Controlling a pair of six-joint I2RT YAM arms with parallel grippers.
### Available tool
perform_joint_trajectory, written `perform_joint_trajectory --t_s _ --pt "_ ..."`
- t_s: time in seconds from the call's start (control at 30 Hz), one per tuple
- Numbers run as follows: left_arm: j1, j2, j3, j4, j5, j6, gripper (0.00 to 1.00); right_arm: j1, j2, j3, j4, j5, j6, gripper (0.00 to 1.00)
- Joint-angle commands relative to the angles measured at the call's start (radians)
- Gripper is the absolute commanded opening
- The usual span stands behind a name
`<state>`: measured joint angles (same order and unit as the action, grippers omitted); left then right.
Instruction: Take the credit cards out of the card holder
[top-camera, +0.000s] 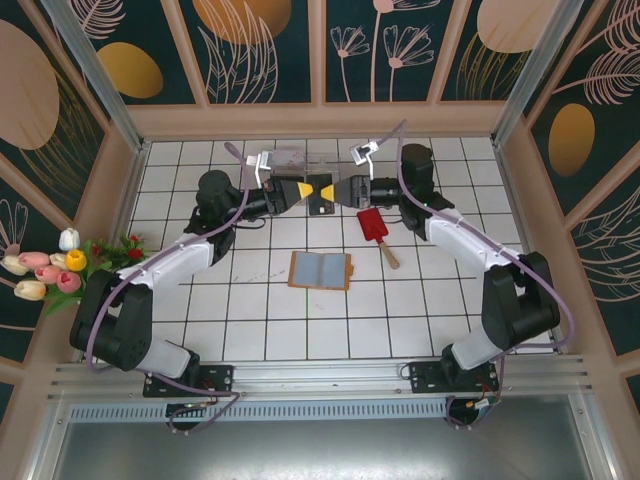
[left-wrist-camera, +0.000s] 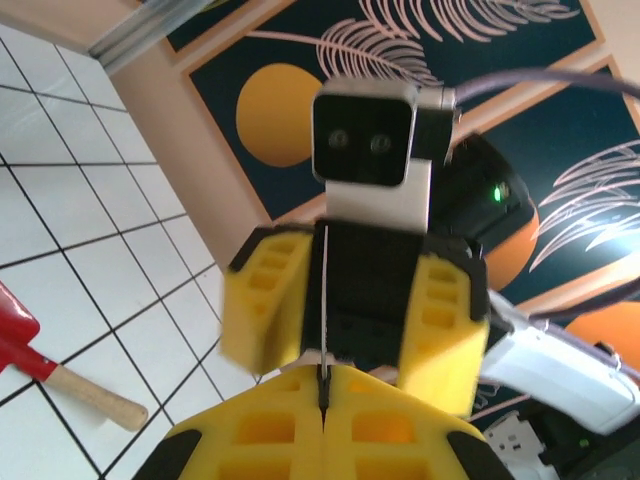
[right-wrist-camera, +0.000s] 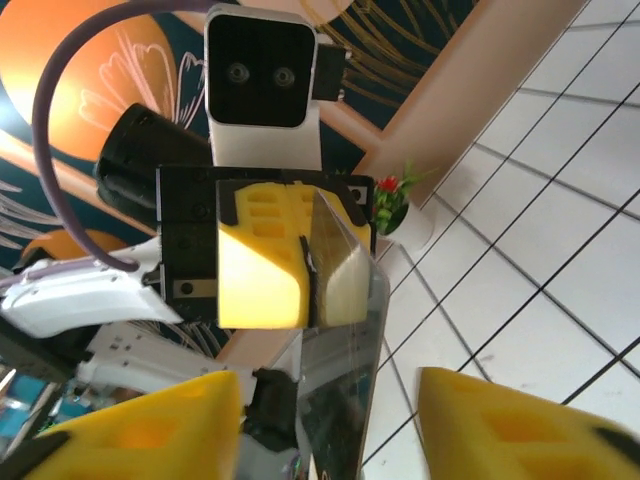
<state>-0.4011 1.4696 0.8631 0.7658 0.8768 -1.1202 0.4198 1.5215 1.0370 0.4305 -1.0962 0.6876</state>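
One card (right-wrist-camera: 345, 340), held off the table (top-camera: 250, 320) over its far middle, where the two arms met nose to nose. The left gripper (left-wrist-camera: 323, 385) was clenched on one end of the card, which appeared edge-on as a thin line in the left wrist view and as a glossy grey sheet in the right wrist view. The right gripper (top-camera: 330, 190) faced it with its jaws standing apart on either side of the card's free end, grasping nothing. The holder (top-camera: 320, 270) lay open like a book nearer the arm bases, grey-blue panels up; whether more cards sat in it could not be told. A red spatula (top-camera: 374, 228) lay just to its far right, and flowers (top-camera: 60, 265) stood at the left edge. Judged from its look, the card was light, thin, stiff enough to hold flat yet liable to bow, and slick on its faces. It was best pinched across the two flat faces well in from an edge. The holder seemed soft and likely to slide on the tiles when pulled at.
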Motion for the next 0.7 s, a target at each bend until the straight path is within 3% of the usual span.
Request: perform_joint_trajectory --t_s 0.0,0.17,0.43,0.67 --pt "-0.001 -0.027 -0.033 0.119 -0.104 -0.090 0.00 0.031 -0.072 -0.074 0.204 0.180 0.151 0.58" --pt "-0.001 -0.031 -0.072 0.199 -0.184 -0.167 0.00 0.084 -0.092 -0.150 0.359 0.353 0.290 0.57" --pt "-0.001 -0.039 -0.096 0.201 -0.224 -0.184 0.00 0.107 -0.086 -0.173 0.428 0.413 0.349 0.36" --pt "0.001 -0.022 -0.100 0.205 -0.218 -0.197 0.00 0.111 -0.078 -0.184 0.447 0.396 0.323 0.11"
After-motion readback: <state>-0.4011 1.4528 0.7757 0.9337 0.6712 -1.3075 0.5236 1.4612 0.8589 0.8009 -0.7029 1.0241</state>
